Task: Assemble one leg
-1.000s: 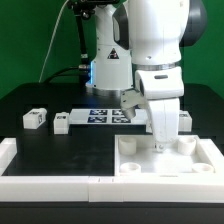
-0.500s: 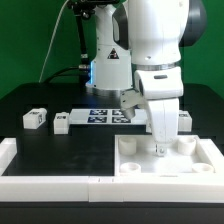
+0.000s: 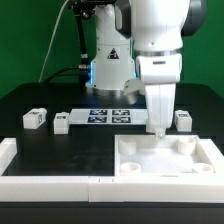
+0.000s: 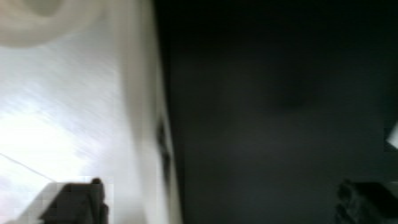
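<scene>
Wrist view shows the gripper (image 4: 219, 203) with its dark fingertips (image 4: 73, 200) spread wide and nothing between them. It hangs over the line where the white tray-like top (image 3: 165, 160) meets the black table. From outside, the fingers hover just above that top's rear rim. The nearest leg (image 3: 182, 120) stands just beside the gripper on the exterior view's right, apart from it and not held. A second leg (image 3: 61, 122) and a third leg (image 3: 34, 118) lie well away on the left, beside the marker board (image 3: 108, 115). The main risk is probably a straight descent, which would drive a finger onto the rim. A low sideways sweep could knock the nearby leg over or turn it, and an off-centre pinch on such a small block would likely leave it tilted, so it might jam at a round corner socket.
</scene>
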Tool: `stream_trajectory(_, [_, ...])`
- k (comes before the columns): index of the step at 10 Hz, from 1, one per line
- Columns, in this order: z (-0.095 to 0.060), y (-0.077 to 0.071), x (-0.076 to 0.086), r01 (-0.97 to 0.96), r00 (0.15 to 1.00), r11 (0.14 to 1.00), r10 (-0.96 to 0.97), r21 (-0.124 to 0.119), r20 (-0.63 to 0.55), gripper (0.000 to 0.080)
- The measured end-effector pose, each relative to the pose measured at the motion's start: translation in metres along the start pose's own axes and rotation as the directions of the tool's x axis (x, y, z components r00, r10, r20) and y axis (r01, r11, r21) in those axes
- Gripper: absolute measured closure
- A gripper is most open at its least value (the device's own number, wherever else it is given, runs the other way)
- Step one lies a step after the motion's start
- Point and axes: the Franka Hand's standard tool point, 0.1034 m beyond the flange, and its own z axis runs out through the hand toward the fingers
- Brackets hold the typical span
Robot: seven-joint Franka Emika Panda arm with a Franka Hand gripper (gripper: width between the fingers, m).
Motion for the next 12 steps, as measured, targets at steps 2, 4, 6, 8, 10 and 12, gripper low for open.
stream_trajectory(2, [-0.001, -0.003, 0.001, -0.017, 1.0, 1.0, 0.017, 0.001, 0.002, 0.015])
stream_trajectory(4, [0.0, -0.003, 0.0, -0.037, 0.999, 0.999, 0.037, 0.002, 0.003, 0.015])
stream_trajectory(6, [0.0, -0.003, 0.0, -0.144, 0.99, 0.99, 0.144, 0.003, 0.001, 0.015])
stream_trajectory(8, [0.0, -0.003, 0.001, -0.307, 0.952, 0.952, 0.307, 0.003, 0.001, 0.015])
stream_trajectory(10, [0.002, -0.021, 0.008, -0.578, 0.816, 0.816, 0.578, 0.007, 0.004, 0.015])
stream_trajectory(12, [0.002, -0.037, 0.019, -0.748, 0.664, 0.664, 0.748, 0.016, 0.015, 0.015])
